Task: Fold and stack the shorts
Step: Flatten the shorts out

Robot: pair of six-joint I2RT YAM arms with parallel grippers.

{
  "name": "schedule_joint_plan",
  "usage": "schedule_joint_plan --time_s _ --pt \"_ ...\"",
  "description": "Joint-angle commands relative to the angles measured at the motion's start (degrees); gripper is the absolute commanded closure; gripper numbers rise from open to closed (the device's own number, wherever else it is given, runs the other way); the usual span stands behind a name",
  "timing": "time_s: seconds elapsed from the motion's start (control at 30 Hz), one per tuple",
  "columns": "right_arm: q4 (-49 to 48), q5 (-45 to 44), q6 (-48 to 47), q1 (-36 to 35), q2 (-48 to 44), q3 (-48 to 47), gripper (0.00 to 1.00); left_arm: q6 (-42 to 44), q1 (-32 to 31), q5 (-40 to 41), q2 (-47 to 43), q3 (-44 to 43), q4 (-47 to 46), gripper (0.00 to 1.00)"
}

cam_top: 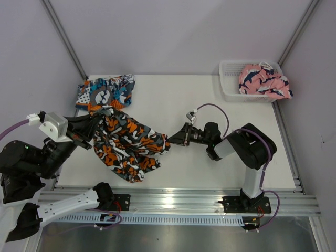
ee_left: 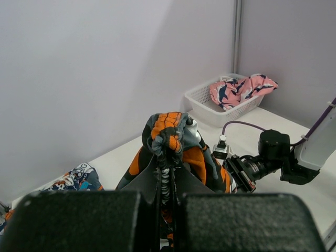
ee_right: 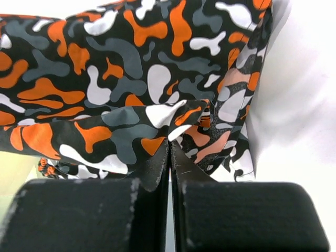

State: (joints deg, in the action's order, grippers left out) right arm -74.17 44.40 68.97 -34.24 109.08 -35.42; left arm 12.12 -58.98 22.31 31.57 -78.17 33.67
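Observation:
The blotched orange, black, white and grey shorts (cam_top: 128, 144) hang from my left gripper, high over the left middle of the table. My left gripper (cam_top: 103, 118) is shut on a bunched fold of them, which stands up between the fingers in the left wrist view (ee_left: 168, 157). My right gripper (cam_top: 170, 139) reaches in from the right and is shut on the right edge of the same shorts (ee_right: 121, 79), with a small fold pinched at the fingertips (ee_right: 170, 144). The teal-blue, orange and white shorts (cam_top: 105, 93) lie behind them at the back left, touched by neither gripper.
A white mesh basket (cam_top: 229, 89) stands at the back right with a pink patterned garment (cam_top: 262, 81) in it. Grey walls close in the table on three sides. A metal rail (cam_top: 178, 202) runs along the near edge.

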Motion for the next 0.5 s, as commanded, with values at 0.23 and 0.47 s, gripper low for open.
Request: schedule_joint_plan --time_s 0.23,0.47 --pt "0.4 6.0 -4.1 13.3 -19.4 -1.0 1.0 -0.1 0.3 6.6 1.3 -3.2 -0.5 1.0" --pt "48.6 2.4 -27.6 18.7 -40.4 -13.5 1.0 -1.0 0.2 9.3 4.8 -3.3 -3.9 1.0"
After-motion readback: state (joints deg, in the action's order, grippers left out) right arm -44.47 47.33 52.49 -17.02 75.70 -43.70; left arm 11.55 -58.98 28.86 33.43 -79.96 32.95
